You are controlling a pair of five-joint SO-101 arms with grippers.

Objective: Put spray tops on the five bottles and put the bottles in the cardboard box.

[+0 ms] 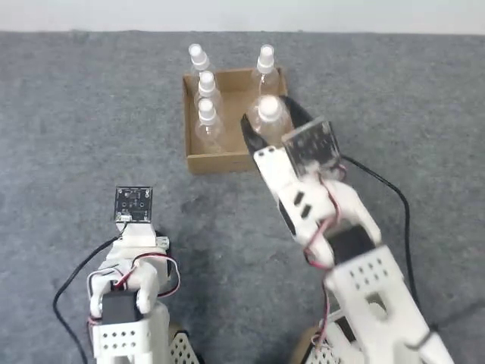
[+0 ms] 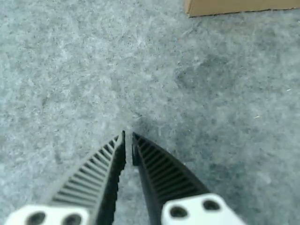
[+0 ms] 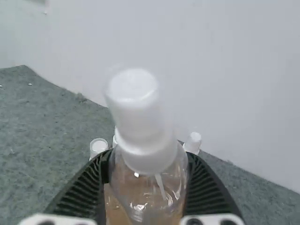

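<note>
- While the right gripper [image 3: 147,157] is pinching the fifth bottle [image 1: 269,111] by the shoulder, just under its spray top [image 3: 136,101], everything hangs on that one grip. The plastic looks slick, so I'd guess it could slide or twist on the way down.
- That bottle sits over the near right part of the box [image 1: 220,161], close to the right wall. If it lands on the rim instead of inside, expect it to tip out onto the carpet [image 1: 91,114].
- Along the left side there's a row of three bottles [image 1: 206,85], plus the far-right bottle [image 1: 265,61], all with tops on. I think all four are inside the box, but the far ones are hard to judge from above.
- Tight spot: the far-right bottle is just beyond the held one. Any lean while lowering could knock it, and these are tall and narrow, so one could take down others.
- Letting go worries me too. The jaws need room to spread, and the outer one may push the right wall and shove the box.
- The left gripper [image 2: 128,140] has its jaws pressed together on nothing, low over the carpet, near and left of the box and well apart from it. So nothing is steadying the box.
</note>
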